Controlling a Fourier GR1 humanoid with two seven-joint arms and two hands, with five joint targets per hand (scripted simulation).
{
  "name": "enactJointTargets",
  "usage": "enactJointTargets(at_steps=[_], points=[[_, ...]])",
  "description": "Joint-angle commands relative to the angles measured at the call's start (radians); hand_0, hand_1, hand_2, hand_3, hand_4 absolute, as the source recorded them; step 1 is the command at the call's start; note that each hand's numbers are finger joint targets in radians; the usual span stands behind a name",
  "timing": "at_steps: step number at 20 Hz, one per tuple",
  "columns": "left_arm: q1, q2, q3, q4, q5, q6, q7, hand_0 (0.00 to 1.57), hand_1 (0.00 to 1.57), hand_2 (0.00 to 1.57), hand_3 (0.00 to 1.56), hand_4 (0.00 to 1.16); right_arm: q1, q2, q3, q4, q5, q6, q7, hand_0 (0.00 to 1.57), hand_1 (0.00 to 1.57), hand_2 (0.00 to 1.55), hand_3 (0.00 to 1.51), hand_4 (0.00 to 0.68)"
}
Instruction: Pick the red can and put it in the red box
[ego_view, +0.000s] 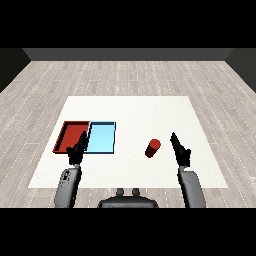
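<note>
A red can stands slightly tilted on the white table, right of centre. My right hand is a short way to the can's right, apart from it, fingers straight and pointing away from me. The red tray lies at the left of the table, with the light blue tray touching its right side. My left hand hovers over the near edge where the two trays meet, fingers relaxed and holding nothing.
The table's near edge runs just behind both forearms. Grey wood floor surrounds the table on all sides.
</note>
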Motion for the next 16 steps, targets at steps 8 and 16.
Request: enactJointTargets(at_steps=[8, 16], points=[[-0.056, -0.066, 0.002, -0.127, 0.034, 0.005, -0.228, 0.0, 0.0, 0.0, 0.0, 0.0, -0.009, -0.086, -0.201, -0.016, -0.225, 0.205, -0.251, 0.0, 0.0, 0.0, 0.0, 0.0], [0.025, -0.066, 0.0, -0.074, 0.024, -0.026, -0.393, 0.0, 0.0, 0.0, 0.0, 0.0, 0.026, -0.111, -0.263, 0.106, -0.236, 0.32, -0.436, 0.0, 0.0, 0.0, 0.0, 0.0]])
